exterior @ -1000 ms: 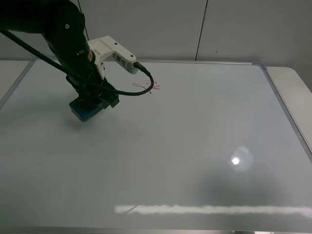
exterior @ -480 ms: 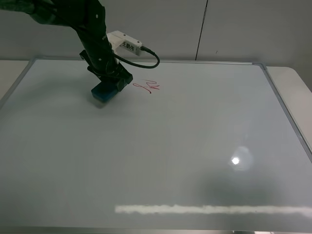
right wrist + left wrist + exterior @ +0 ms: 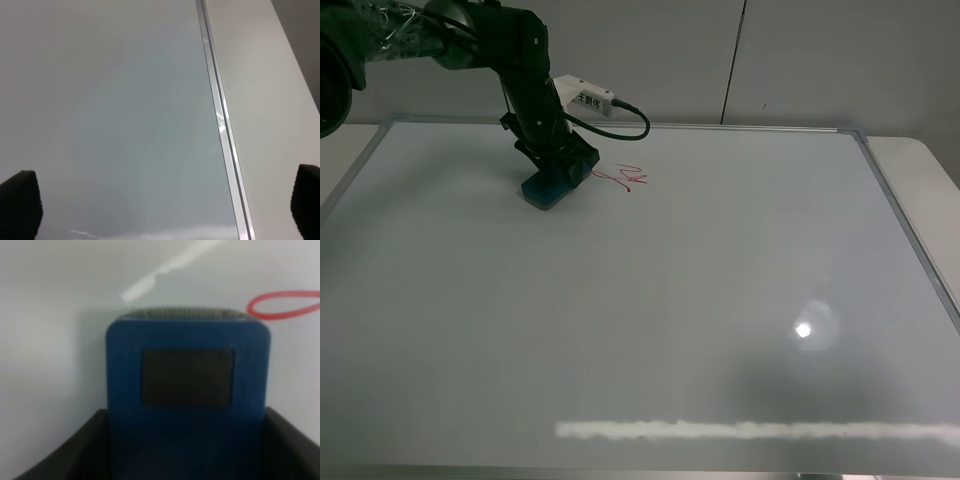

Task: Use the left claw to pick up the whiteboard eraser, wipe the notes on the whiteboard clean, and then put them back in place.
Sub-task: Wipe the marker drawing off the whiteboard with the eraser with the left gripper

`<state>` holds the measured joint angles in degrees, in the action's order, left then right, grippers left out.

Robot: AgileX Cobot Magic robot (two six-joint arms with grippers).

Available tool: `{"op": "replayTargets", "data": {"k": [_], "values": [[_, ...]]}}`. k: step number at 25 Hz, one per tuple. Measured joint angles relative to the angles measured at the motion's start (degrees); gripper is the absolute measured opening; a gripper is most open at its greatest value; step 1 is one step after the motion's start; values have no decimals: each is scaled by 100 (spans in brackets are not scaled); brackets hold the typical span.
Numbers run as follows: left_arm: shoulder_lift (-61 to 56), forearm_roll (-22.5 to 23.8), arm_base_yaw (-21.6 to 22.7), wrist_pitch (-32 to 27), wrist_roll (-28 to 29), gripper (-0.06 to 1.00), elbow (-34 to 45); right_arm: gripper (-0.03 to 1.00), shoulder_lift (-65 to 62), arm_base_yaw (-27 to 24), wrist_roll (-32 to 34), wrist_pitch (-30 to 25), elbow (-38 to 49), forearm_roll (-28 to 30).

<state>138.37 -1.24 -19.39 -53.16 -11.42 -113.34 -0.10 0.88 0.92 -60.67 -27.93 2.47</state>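
Observation:
My left claw [image 3: 558, 165] is shut on the teal-blue whiteboard eraser [image 3: 546, 189], which rests on or just above the whiteboard [image 3: 670, 300] near its far left. The red notes [image 3: 625, 177] lie just right of the eraser, apart from it. In the left wrist view the eraser [image 3: 187, 375] sits between the black fingers [image 3: 65, 452] of the gripper [image 3: 182, 442], and one red loop of the notes [image 3: 282, 305] shows beside its far corner. My right gripper [image 3: 162, 205] is open over the board's right edge; it does not show in the exterior view.
The silver frame [image 3: 220, 125] runs along the board's right side, with pale table [image 3: 270, 100] beyond it. A grey wall [image 3: 770, 60] stands behind the board. A light glare spot [image 3: 804, 329] shows on the board.
My left arm has carried the eraser toward the back and to the right, from the left part of the board to right beside the red notes.

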Motion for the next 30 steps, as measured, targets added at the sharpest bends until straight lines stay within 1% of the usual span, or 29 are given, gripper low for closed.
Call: {"op": "replayTargets", "data": {"k": [4,7,15,19,21,24,30], "values": [[36,-44,-62,3,-42,55,-43,99,0,0,0,0,0,0],[48,-140,-192,109,-43,55,-50,99,0,0,0,0,0,0],[100,-542,-809,362,-65,55,-50,99,0,0,0,0,0,0],[117,-630,-1171,493,-97,55,-50,99,0,0,0,0,0,0],[128,-687,-1278,592,-187,55,-50,99,0,0,0,0,0,0],[157,-730,-1318,643,-338,55,-50,99,0,0,0,0,0,0],[252,-995,-1128,695,-534,55,-75,99,0,0,5,0,0,0]]}}
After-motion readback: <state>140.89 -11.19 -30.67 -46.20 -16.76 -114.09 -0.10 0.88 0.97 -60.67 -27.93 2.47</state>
